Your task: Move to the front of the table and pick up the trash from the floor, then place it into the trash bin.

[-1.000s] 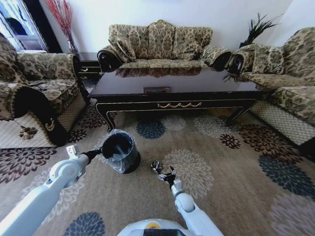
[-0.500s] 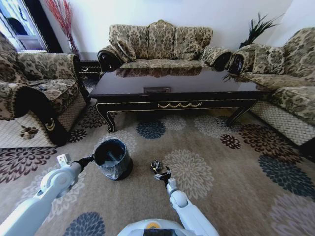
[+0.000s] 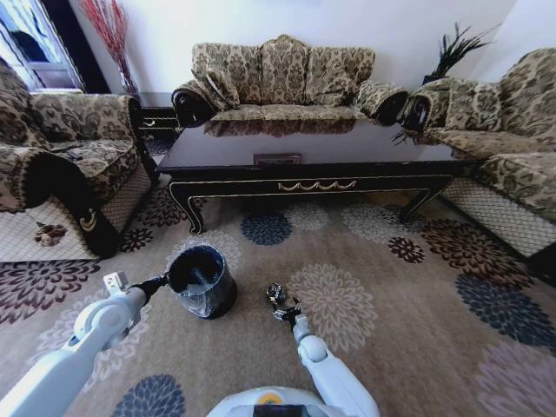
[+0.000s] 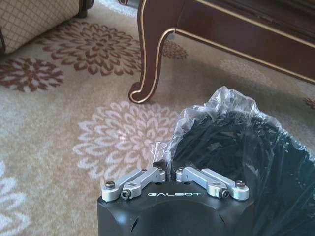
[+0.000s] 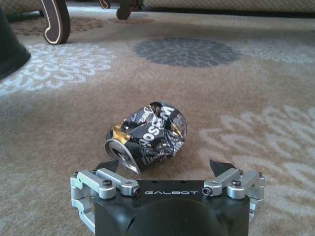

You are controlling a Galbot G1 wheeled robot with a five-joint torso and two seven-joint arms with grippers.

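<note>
This is a living room in a home. A three-seat sofa (image 3: 282,78) with a brown and gold floral cover stands against the white wall at the top centre of the head view. Two more sofas of the same cloth stand at the left edge (image 3: 61,165) and the right edge (image 3: 499,130). Between them is a large coffee table (image 3: 304,152) of glossy dark wood with gold trim. The floor (image 3: 417,295) is covered by a beige carpet with big round flowers. A dark plant (image 3: 456,48) stands in the upper right corner, and red dried branches (image 3: 109,30) in the upper left.
</note>
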